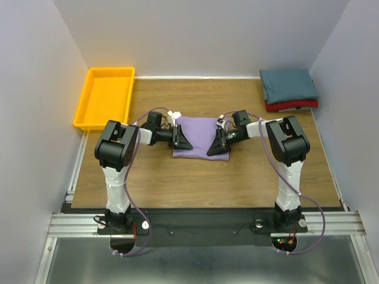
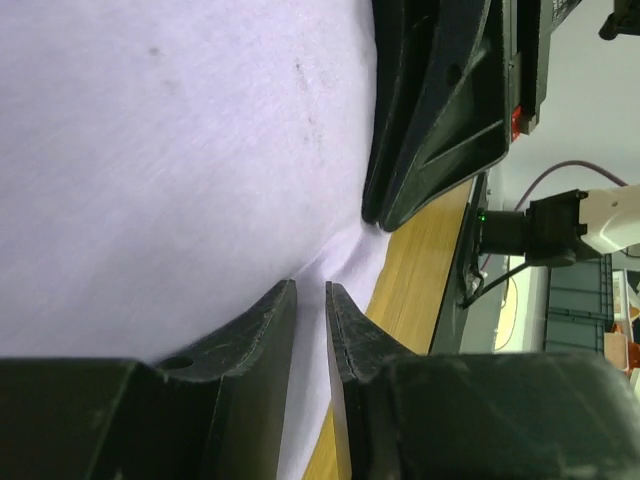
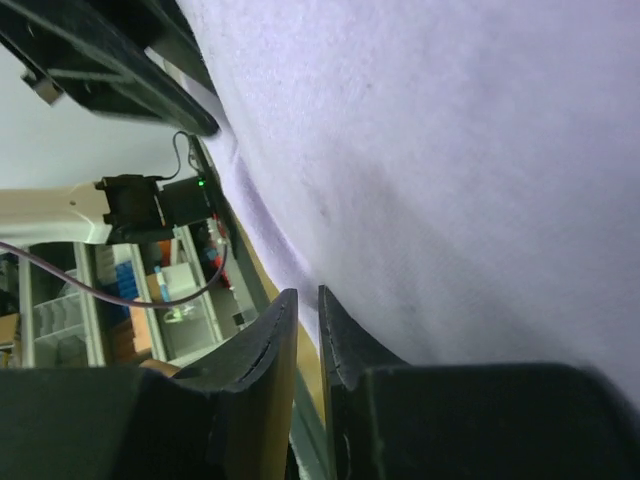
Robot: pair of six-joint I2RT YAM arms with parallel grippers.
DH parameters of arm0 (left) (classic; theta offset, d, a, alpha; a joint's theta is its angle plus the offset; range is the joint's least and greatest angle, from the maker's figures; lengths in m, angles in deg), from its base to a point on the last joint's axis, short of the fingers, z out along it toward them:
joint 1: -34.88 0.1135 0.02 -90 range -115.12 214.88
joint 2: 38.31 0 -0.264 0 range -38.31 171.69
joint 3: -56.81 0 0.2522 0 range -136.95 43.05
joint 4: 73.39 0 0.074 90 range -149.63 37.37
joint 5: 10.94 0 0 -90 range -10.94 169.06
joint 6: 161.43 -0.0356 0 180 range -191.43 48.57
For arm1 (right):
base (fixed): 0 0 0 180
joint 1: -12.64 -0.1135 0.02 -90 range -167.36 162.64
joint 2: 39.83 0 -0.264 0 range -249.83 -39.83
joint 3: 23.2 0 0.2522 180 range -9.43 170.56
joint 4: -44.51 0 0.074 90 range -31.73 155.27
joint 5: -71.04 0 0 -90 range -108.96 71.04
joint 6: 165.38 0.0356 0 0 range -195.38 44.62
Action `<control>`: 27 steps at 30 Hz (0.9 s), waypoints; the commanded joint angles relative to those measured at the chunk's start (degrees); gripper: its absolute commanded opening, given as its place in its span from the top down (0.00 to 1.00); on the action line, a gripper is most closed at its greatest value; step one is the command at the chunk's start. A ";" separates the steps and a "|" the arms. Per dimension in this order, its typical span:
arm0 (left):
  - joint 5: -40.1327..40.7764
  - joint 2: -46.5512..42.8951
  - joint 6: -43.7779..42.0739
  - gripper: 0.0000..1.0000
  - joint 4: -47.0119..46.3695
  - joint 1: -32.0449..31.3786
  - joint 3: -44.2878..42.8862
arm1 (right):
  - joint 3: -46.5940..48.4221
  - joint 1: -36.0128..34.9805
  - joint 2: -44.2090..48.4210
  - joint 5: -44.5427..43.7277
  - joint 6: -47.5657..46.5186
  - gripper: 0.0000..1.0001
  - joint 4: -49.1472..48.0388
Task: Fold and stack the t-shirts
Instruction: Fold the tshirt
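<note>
So the lavender shirt [image 1: 200,136] is lying flat around the middle of the bench [image 1: 195,183], a bit closer to the far edge than the near one. It's already down to a rough rectangle.

Both arms are reaching in at it from either side. The left gripper [image 1: 182,141] sits at the shirt's near-left corner and the right gripper [image 1: 218,147] at its near-right corner, both low against the cloth.

In the left wrist view the fingers [image 2: 270,325] are squeezed down to a thin slit, and the fabric puckers into a little crease running right into the tips, so that one looks like it has a pinch of the shirt. The right wrist view is much the same: fingers [image 3: 265,335] almost together, with the shirt's edge running straight into the tips, so it looks nipped on that hem too.

The other two are done. The teal shirt [image 1: 289,84] is folded and sitting on top of the red shirt [image 1: 294,106] in the far-right corner. The yellow-orange tray [image 1: 89,112] sits at the far-left corner.
</note>
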 commanded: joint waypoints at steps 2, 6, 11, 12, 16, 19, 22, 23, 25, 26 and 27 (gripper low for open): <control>6.15 0.79 -9.77 0.68 8.91 4.66 -2.26 | 1.92 3.65 -1.12 -6.72 -7.95 0.80 2.53; 2.02 -4.38 -16.12 0.68 14.02 4.40 -1.75 | 9.04 4.36 1.16 -6.99 -13.32 0.80 11.41; -2.81 -14.41 -15.17 0.68 14.29 1.43 -0.34 | 6.78 3.13 8.71 1.09 -10.52 0.75 11.77; -3.78 -15.03 -14.12 0.68 13.68 0.72 -0.16 | 6.15 2.78 9.34 2.06 -10.34 0.75 11.68; -4.22 -14.69 -12.10 0.67 11.39 -3.41 0.10 | 4.13 -1.25 9.35 3.47 -9.99 0.73 11.50; -4.22 -10.49 -9.99 0.67 9.47 -4.74 0.45 | 2.99 -2.49 6.10 3.12 -10.16 0.73 11.24; -3.26 -6.25 -10.33 0.67 8.58 -3.42 0.72 | 1.58 -1.89 2.76 1.28 -11.38 0.74 11.50; -2.91 -5.46 -10.42 0.67 8.58 -2.81 0.81 | 1.06 -1.36 2.32 0.84 -11.65 0.74 11.50; -1.94 -2.49 -10.86 0.67 9.10 -1.06 0.89 | 0.35 0.30 1.26 -1.00 -12.09 0.74 11.50; -1.68 -1.34 -10.60 0.67 9.10 1.13 0.98 | 0.26 1.10 0.47 -2.05 -12.97 0.74 11.50; -1.50 -0.02 -10.77 0.67 9.97 2.46 0.90 | 0.26 1.80 -0.14 -3.37 -13.24 0.74 11.59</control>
